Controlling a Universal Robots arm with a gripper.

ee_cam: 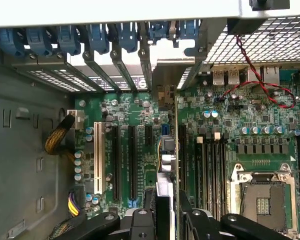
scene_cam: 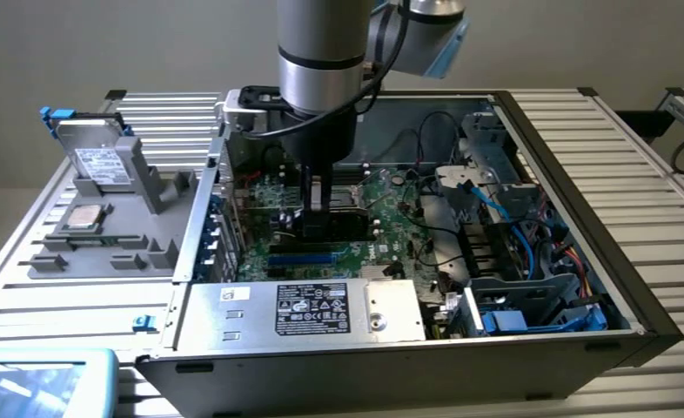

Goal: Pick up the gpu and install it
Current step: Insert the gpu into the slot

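Note:
My gripper (scene_cam: 318, 207) reaches down into the open computer case (scene_cam: 574, 165) and is shut on the gpu (scene_cam: 318, 228), a thin dark card held upright on its edge just above the green motherboard (scene_cam: 383, 239). In the wrist view the gpu (ee_cam: 169, 162) shows edge-on between my black fingers (ee_cam: 140, 222). Its metal bracket points toward the rear slot openings with blue latches (ee_cam: 125, 37). The card hangs over the row of expansion slots, between a blue slot and a black slot (ee_cam: 131, 160). I cannot tell whether its lower edge touches a slot.
A silver power supply (scene_cam: 318, 309) fills the case's near side. The drive cage with blue cables (scene_cam: 516, 279) stands at the exterior view's right. An empty CPU socket (ee_cam: 265, 197) and a red-black twisted wire (ee_cam: 260, 80) lie beside the slots. A grey fixture holds a hard drive (scene_cam: 104, 164).

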